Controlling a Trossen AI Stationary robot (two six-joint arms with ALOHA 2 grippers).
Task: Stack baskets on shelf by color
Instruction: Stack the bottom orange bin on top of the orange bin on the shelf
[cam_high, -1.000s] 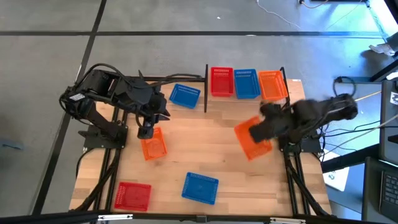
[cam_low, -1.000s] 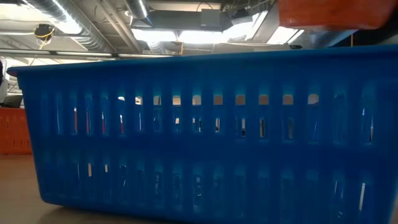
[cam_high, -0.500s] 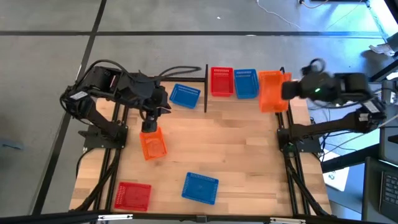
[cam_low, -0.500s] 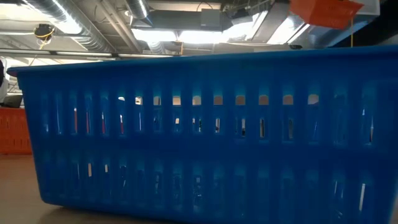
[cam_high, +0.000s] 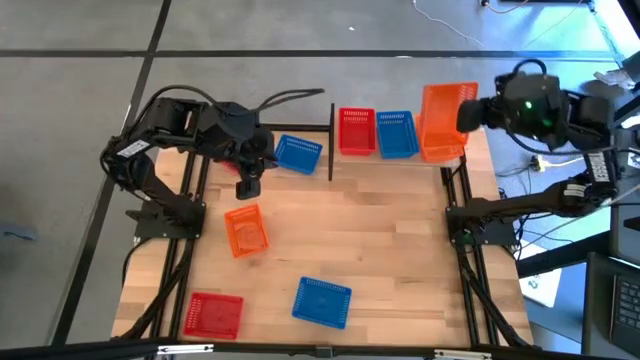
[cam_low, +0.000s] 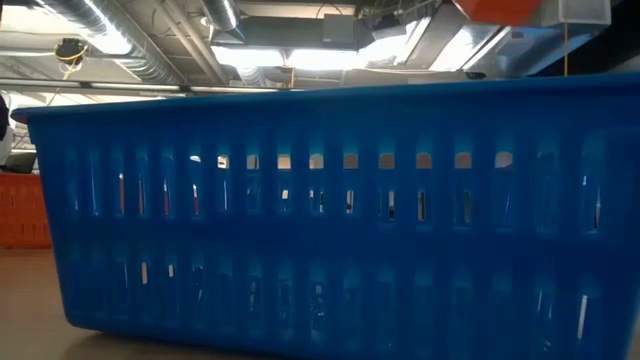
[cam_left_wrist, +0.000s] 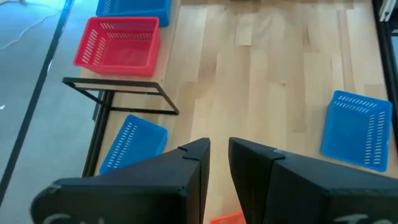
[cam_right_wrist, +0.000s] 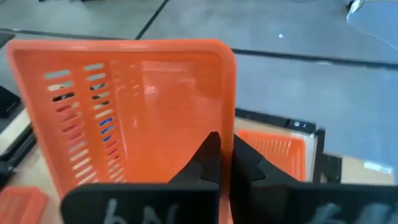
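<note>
Landmark: shelf (cam_high: 405, 160), pale board at the table's far edge.

- Red basket (cam_high: 356, 131), blue basket (cam_high: 396, 134), orange basket (cam_high: 436, 152): side by side on the shelf.
- Right gripper (cam_high: 470, 115): above the shelf's orange end, clamped on the wall of a second orange basket (cam_high: 445, 112), held tilted above the shelved one.
- Left gripper (cam_high: 251, 180): fingers slightly parted, empty, beside the shelf's left post, beyond a loose orange basket (cam_high: 245, 229).
- Blue basket left of shelf (cam_high: 297, 153).
- Near-edge blue basket (cam_high: 323, 301) and red basket (cam_high: 215, 315): well apart from the shelf.

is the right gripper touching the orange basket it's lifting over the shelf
Touching. The right wrist view shows the right gripper closed on the orange basket's wall.
</note>
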